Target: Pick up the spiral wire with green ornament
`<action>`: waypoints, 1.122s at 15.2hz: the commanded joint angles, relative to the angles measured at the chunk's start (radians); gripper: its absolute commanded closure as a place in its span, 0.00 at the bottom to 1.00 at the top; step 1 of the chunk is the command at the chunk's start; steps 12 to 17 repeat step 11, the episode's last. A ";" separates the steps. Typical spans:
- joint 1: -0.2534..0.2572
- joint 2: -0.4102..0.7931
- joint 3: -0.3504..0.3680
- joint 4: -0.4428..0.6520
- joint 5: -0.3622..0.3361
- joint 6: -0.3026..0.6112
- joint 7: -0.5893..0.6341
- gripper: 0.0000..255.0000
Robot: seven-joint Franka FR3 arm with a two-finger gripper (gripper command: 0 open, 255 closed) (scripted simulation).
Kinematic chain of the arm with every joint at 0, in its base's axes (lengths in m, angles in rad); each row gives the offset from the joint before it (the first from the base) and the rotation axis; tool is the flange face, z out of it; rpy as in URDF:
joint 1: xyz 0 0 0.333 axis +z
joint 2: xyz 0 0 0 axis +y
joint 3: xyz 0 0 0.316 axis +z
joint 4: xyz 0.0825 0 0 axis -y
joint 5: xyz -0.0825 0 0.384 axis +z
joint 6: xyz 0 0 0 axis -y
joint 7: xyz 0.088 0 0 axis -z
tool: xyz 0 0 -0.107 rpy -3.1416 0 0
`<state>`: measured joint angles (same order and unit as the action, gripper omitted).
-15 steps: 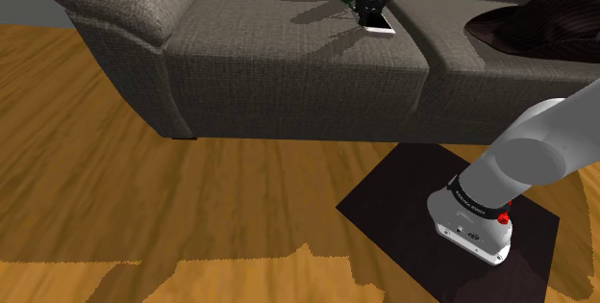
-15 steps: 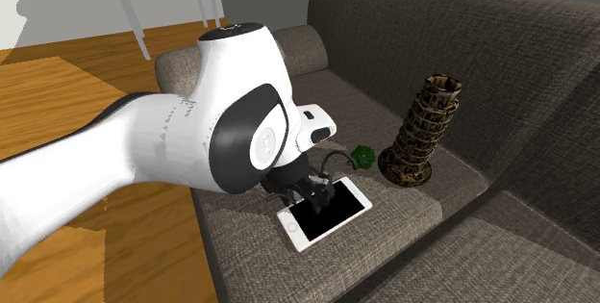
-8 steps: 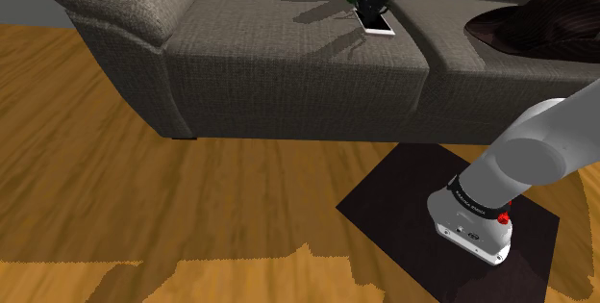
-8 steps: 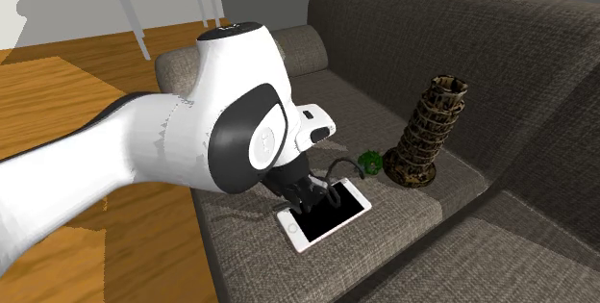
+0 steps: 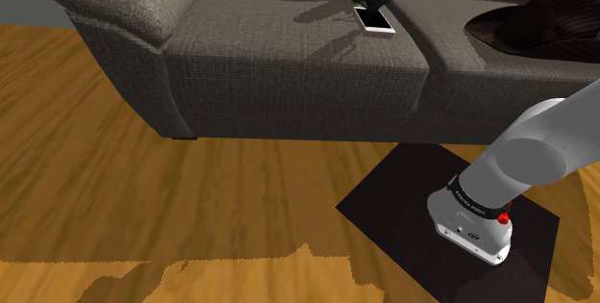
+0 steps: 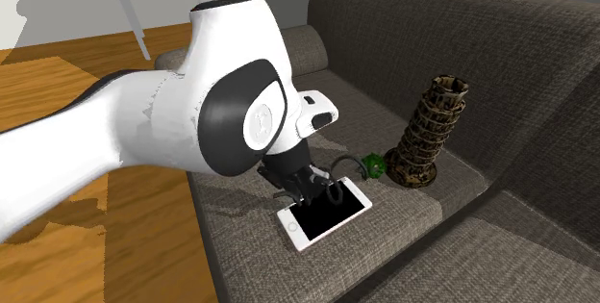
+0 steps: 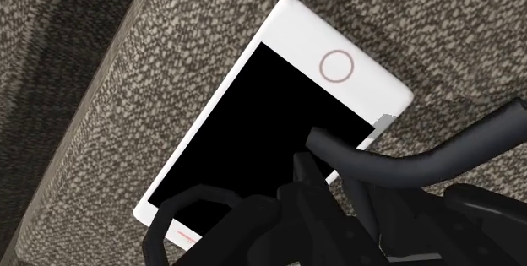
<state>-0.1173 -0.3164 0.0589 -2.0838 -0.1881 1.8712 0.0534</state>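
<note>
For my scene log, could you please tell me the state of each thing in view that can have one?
Spiral wire with green ornament: clasped in the pincer, ornament end toward the tower model.
Pincer: shut on the wire, over the phone.
Phone: flat on the sofa seat, screen up and dark.
Tower model: standing on its base on the seat, body slanted.

A living room in a home.
A broad grey woven-fabric sofa (image 5: 240, 51) with a padded armrest stood on a warm brown wooden plank floor (image 5: 144, 214). On its seat cushions lay a white smartphone with a black screen (image 6: 325, 213), and beside it stood a brown leaning-tower ornament (image 6: 423, 130).
</note>
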 commanded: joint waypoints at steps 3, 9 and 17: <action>0.000 0.004 0.001 0.057 0.003 -0.053 -0.008 1.00; 0.000 0.014 0.003 0.147 0.006 -0.132 -0.022 1.00; 0.000 0.014 0.003 0.149 0.006 -0.134 -0.022 1.00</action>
